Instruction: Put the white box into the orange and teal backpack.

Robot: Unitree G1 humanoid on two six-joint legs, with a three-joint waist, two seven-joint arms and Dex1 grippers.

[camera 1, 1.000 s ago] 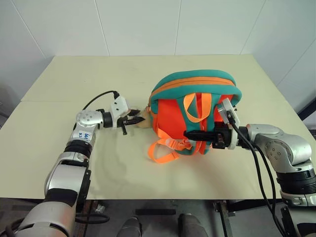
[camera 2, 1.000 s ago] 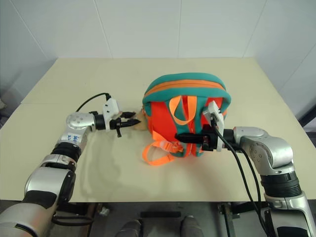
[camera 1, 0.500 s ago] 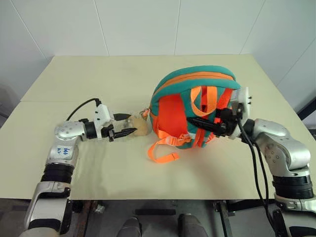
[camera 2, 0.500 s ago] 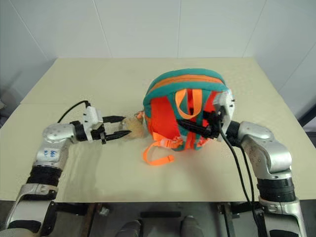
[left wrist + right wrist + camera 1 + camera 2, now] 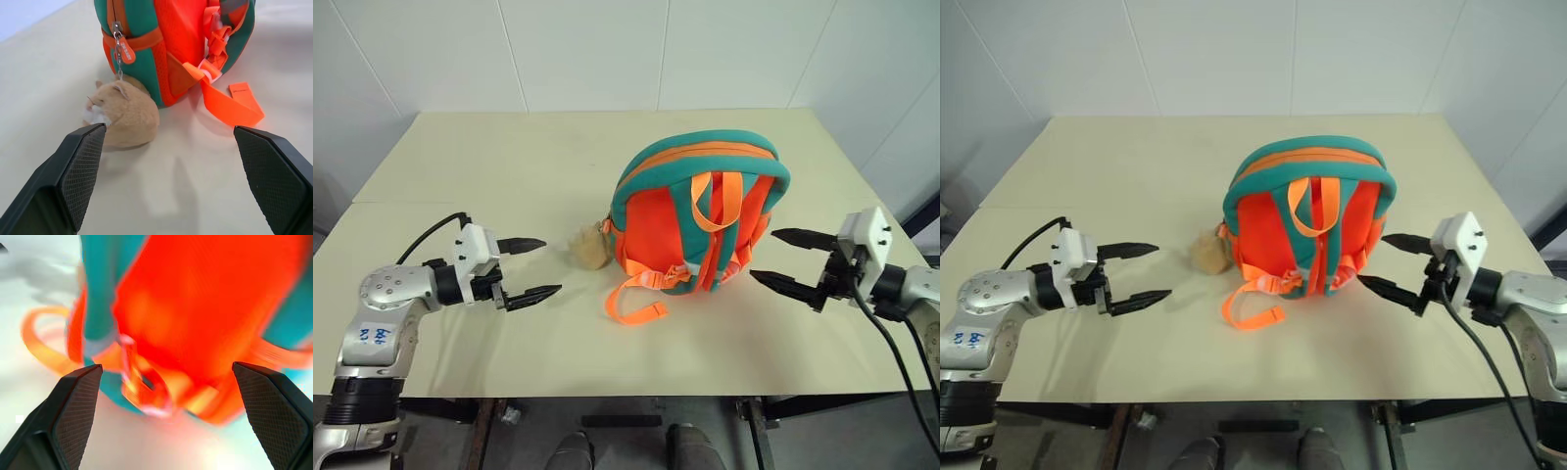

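Grippers have both let go and backed off since a second ago: the left gripper [image 5: 530,267] was pinched at the plush hamster charm [image 5: 588,248] and the right gripper [image 5: 785,260] was closed against the straps, and now each hangs clear on its own side, jaws spread wide and empty. Between them the orange and teal backpack [image 5: 700,220] stands upright mid-table, more upright than before, orange webbing loop [image 5: 634,300] trailing forward; can't see the white box anywhere. Behind is the pale cream table [image 5: 558,147], then a white panelled wall [image 5: 607,49].
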